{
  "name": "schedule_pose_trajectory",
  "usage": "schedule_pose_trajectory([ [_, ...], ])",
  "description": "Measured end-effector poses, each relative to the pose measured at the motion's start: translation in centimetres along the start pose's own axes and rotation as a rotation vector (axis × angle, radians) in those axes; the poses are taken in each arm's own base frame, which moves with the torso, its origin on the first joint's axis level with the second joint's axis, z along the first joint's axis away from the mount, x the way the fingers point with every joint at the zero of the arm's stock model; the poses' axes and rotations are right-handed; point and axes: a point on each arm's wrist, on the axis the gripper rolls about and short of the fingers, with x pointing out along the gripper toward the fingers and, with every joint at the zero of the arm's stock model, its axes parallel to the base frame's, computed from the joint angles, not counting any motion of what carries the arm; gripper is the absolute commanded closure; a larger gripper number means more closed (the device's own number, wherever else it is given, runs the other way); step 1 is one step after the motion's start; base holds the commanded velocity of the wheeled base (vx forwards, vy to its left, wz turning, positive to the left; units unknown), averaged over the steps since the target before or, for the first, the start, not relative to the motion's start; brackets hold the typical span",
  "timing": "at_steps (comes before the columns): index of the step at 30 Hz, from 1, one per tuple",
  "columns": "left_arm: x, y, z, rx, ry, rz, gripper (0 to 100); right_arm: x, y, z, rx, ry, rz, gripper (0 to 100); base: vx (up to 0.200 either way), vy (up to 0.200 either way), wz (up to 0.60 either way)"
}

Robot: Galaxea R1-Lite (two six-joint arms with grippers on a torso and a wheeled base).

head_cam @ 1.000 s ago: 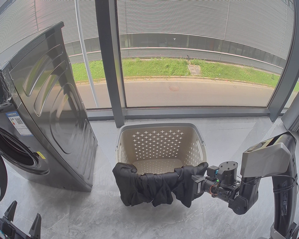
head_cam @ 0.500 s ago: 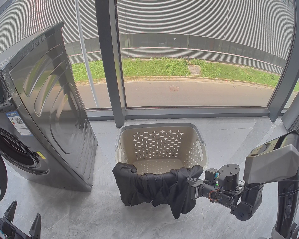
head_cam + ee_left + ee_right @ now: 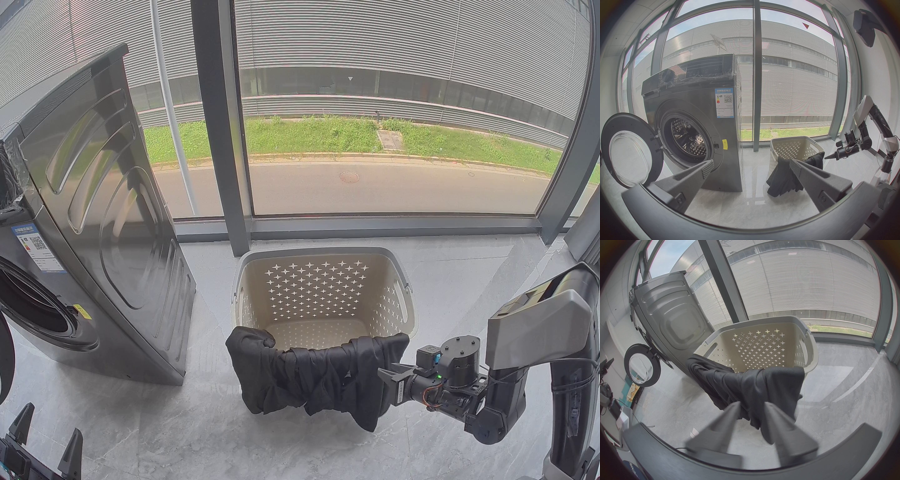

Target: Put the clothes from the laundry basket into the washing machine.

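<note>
The black garment [image 3: 312, 375] hid the near rim of the laundry basket [image 3: 325, 252]. The washing machine [image 3: 94, 219] and its door [image 3: 5, 356] were cut off at the head view's left edge. Whether the right claw [image 3: 382, 375] gripped that garment was unclear.

The floor [image 3: 475, 275] is pale grey stone tile, glossy (the window frame mirrors in it). Two things stand on it. The laundry basket [image 3: 325, 252], cream and punched with stars, is just ahead of the right gripper [image 3: 382, 375]. The washing machine [image 3: 125, 250], dark grey with its round door swung open, is well apart from the gripper, past the basket.
</note>
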Motion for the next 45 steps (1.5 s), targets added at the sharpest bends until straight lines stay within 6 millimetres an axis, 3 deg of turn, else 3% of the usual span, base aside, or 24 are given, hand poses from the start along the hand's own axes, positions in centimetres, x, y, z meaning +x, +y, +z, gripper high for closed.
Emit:
schedule_pose_trajectory([
  [10, 0.0, 0.0, 0.0, 0.001, 0.0, 0.0, 0, 1.4, -1.5, -0.6, 0.016, 0.022, -0.046, 0, 0.0, 0.0, 0.0],
  [19, 0.0, 0.0, 0.0, 0.001, 0.0, 0.0, 0, 3.2, -3.1, 0.1, 0.029, -0.021, -0.085, 0, 0.0, 0.0, 0.0],
  [20, 0.0, 0.0, 0.0, 0.001, 0.0, 0.0, 0, 3.2, -3.1, 0.1, 0.029, -0.023, -0.086, 100, 0.0, 0.0, 0.0],
  [36, 0.0, 0.0, 0.0, 0.0, 0.0, 0.0, 0, 3.5, -2.3, 0.1, 0.02, -0.038, -0.059, 100, 0.0, 0.0, 0.0],
  [45, 0.0, 0.0, 0.0, 0.0, 0.0, 0.0, 0, 2.4, -1.1, 0.5, 0.016, -0.048, -0.023, 100, 0.0, 0.0, 0.0],
])
